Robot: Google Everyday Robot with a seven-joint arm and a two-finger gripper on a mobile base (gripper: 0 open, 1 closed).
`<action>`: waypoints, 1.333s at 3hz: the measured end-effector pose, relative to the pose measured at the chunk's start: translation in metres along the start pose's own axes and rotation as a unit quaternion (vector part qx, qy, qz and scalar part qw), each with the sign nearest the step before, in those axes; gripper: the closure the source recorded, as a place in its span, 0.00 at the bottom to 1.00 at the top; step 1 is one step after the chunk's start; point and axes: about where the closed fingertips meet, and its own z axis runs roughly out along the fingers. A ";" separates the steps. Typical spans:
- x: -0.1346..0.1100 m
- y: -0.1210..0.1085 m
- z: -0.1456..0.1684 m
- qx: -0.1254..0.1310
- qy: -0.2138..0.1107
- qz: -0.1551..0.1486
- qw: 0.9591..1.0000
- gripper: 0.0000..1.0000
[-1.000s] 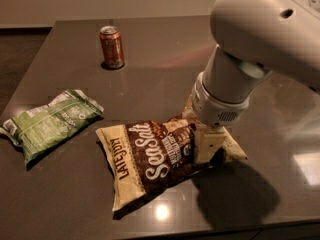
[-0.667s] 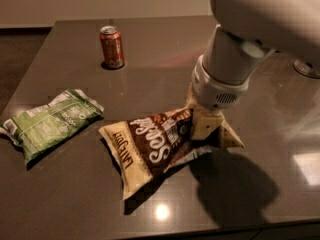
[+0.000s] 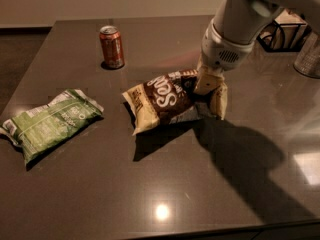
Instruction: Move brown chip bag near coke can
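1. Orientation: the brown chip bag (image 3: 170, 100) lies with its long axis running left to right across the dark table (image 3: 150, 199). It sits a little right of the middle of the table. Its left cream end is the lower one and points toward the green bag (image 3: 50, 121). Its right end is raised, with the printed face tipped up toward me.
2. Grip: the gripper (image 3: 209, 86) comes down from the upper right and is clenched on the raised right end of the bag, bunching the foil there.
3. Neighbours: the coke can (image 3: 111, 47) stands upright on the far left part of the table, up and left of the bag and apart from it. The green bag lies flat near the left edge, well apart from both.
4. Hard to see: the fingertips sink into the bag's folds. The white script is bent, so only part of it can be read. A dark shadow (image 3: 155, 141) lies under the bag, and I cannot tell whether the left end touches the table. The white arm (image 3: 235, 26) is cut off at the top edge, and a wire stand (image 3: 287, 31) behind it is partly hidden.
5. Change: a moment ago the bag was nearer the front edge. It is now farther back and closer to the can, with its right end higher. The can and the green bag have not moved.
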 end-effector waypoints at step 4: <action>-0.019 -0.118 0.011 0.057 -0.014 0.229 0.972 1.00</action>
